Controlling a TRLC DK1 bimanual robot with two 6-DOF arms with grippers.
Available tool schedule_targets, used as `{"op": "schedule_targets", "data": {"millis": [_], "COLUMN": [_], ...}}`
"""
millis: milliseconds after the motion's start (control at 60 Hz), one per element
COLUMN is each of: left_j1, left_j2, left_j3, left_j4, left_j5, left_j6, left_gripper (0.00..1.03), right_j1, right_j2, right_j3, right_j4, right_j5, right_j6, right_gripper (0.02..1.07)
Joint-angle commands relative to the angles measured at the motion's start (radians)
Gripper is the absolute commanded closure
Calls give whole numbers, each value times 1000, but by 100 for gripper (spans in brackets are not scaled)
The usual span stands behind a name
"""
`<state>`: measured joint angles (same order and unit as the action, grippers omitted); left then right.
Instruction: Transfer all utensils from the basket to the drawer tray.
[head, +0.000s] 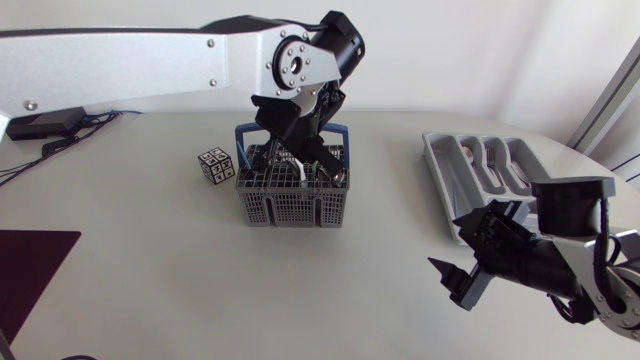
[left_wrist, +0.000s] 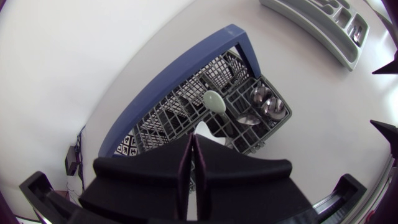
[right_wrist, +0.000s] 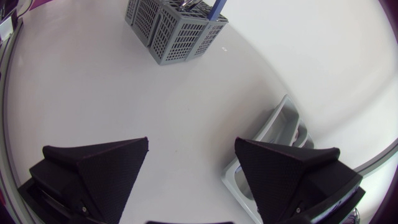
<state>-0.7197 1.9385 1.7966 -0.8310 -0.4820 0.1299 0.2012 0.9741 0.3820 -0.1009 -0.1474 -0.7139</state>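
Note:
The grey wire basket (head: 290, 205) with a blue handle (left_wrist: 180, 68) stands mid-table. My left gripper (head: 300, 160) reaches down into it from above. Its fingers (left_wrist: 193, 138) are pressed together on the handle of a white spoon (left_wrist: 211, 106), whose bowl points away from the tips. Metal spoons (left_wrist: 264, 102) stand in a corner compartment. The grey drawer tray (head: 480, 165) lies at the right, far from the basket. My right gripper (head: 455, 243) hovers open over the table in front of the tray, with nothing between its fingers (right_wrist: 192, 143); the basket (right_wrist: 174, 31) is well ahead of it.
A small cube with black-and-white markers (head: 216, 165) sits just left of the basket. A dark mat (head: 30, 270) covers the front left corner. A black box with cables (head: 45, 125) lies at the back left.

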Motion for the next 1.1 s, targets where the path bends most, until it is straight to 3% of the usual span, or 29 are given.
{"op": "schedule_targets", "data": {"millis": [0,667,1083], "left_j1": [-14,-30,-81], "left_j2": [-10,-111,-208], "left_j3": [41,70,-16], "left_j4": [-19,-45,-31], "left_j5": [-24,-79,-104], "left_j6": [-21,-15,-9], "left_gripper": [100,100,100], "right_j1": [7,26,38], "right_j2": [3,-2,-38], "right_j3": [-34,-35,-28], "right_j4": [10,12,-5], "right_j5": [12,34,31], "right_j6": [4,7,22], "right_gripper": [7,7,7]}}
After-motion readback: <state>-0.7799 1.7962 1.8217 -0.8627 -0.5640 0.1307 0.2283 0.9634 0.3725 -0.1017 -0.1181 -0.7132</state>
